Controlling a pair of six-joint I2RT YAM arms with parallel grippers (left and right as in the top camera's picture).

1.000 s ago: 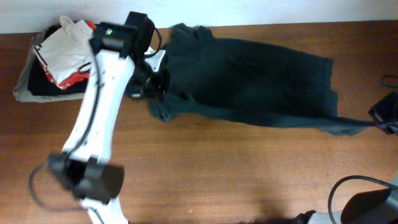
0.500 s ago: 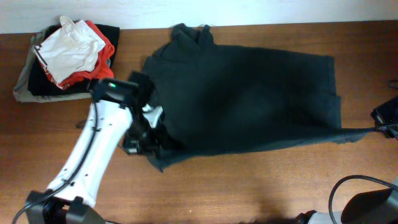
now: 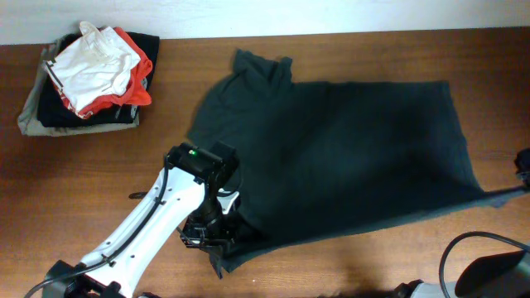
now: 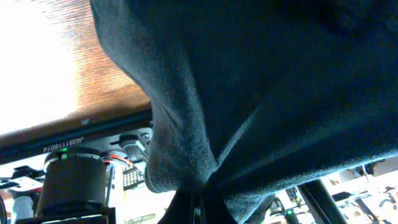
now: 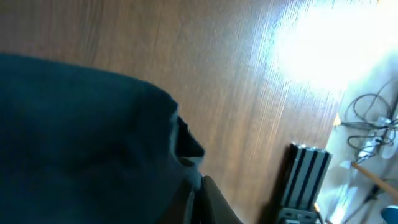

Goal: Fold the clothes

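A dark teal shirt (image 3: 348, 149) lies spread across the middle and right of the wooden table (image 3: 99, 165), a sleeve at the far edge. My left gripper (image 3: 217, 234) is shut on the shirt's near-left corner, close to the table's front edge; in the left wrist view the fabric (image 4: 261, 81) bunches into the closed jaws (image 4: 200, 205). My right gripper (image 3: 523, 175) sits at the right edge of the overhead view, shut on the shirt's near-right corner, which stretches to a point. The right wrist view shows the cloth (image 5: 81, 137) pinched in its jaws (image 5: 198, 186).
A stack of folded clothes (image 3: 91, 79) in white, red, black and grey sits at the table's far left corner. A black cable (image 3: 464, 244) loops at the front right. A metal rail (image 5: 305, 180) stands beyond the table's right edge.
My left gripper pulled the shirt's corner from the far left toward the front of the table, spreading the shirt out flat. The right gripper shifted slightly nearer, keeping its corner taut.
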